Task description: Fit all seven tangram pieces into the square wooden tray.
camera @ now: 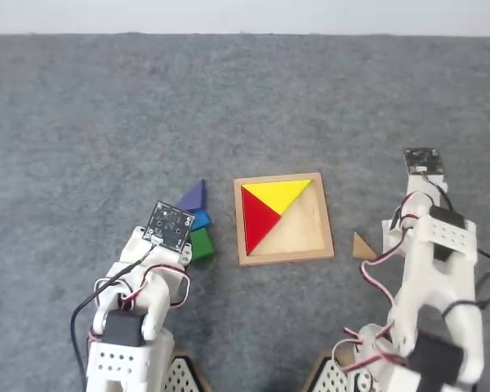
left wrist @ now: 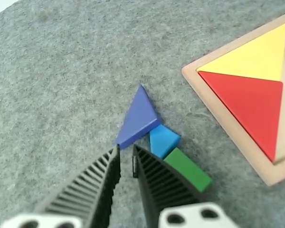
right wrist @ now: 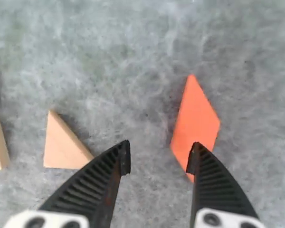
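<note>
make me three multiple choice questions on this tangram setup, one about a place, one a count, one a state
1. Where does the tan triangle lie relative to the wooden tray?
A. inside it
B. on the grey mat beside it, apart from it
C. leaning on its rim

2. How many pieces lie in the tray?
A. two
B. four
C. seven

3. What state is the right gripper in?
A. shut on a piece
B. open, holding nothing
C. shut on nothing

Answers:
1. B, since bare mat shows between the triangle and the tray's rim.
2. A, since only the yellow triangle and the red triangle sit inside, with bare wood beside them.
3. B, since its jaws stand apart over the mat and the orange piece lies flat by one of them, ungripped.
</note>
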